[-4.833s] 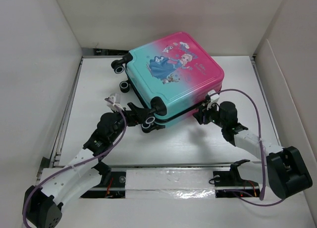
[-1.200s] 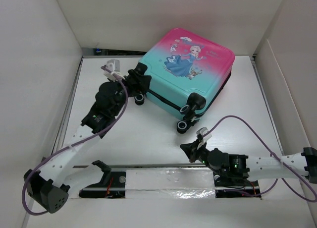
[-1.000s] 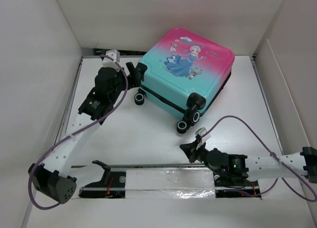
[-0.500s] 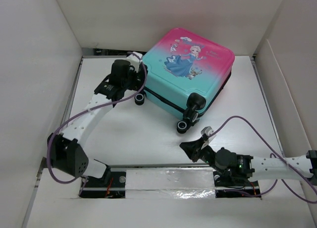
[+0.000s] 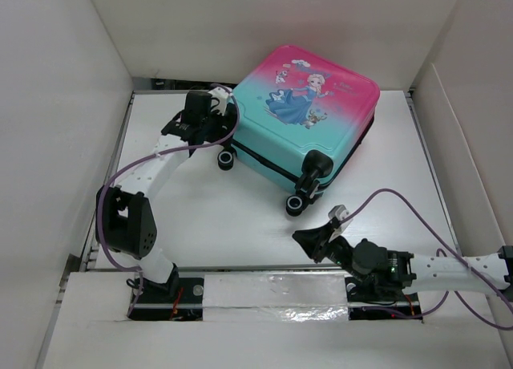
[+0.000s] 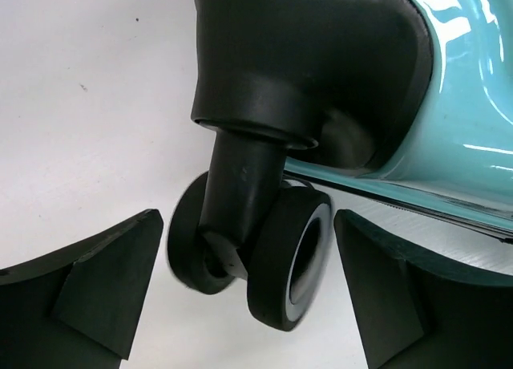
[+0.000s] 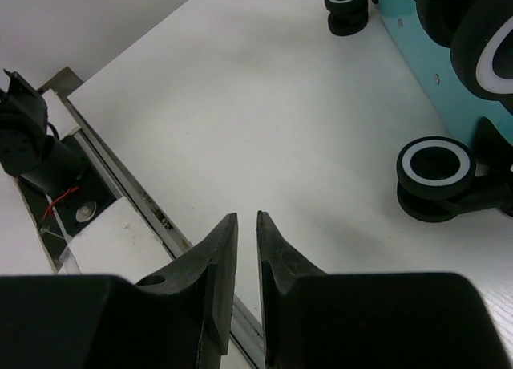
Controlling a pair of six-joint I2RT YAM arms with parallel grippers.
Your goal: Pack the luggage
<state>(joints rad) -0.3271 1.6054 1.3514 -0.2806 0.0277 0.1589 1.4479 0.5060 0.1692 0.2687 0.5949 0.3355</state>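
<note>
The left gripper has swung round and now gapes astride a wheel of the shut luggage, which lies flat at the table's back, likely to swivel it. The right gripper, barely parted and empty, waits before it.

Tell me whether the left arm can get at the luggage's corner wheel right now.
Probably yes: the left gripper stands open, and the wrist view shows the wheel of the luggage between its fingers, with nothing in the way.

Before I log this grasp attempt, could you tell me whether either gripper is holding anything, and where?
Nothing is held. The left gripper stands open astride a wheel of the luggage, not clamped; the right gripper is empty.
</note>
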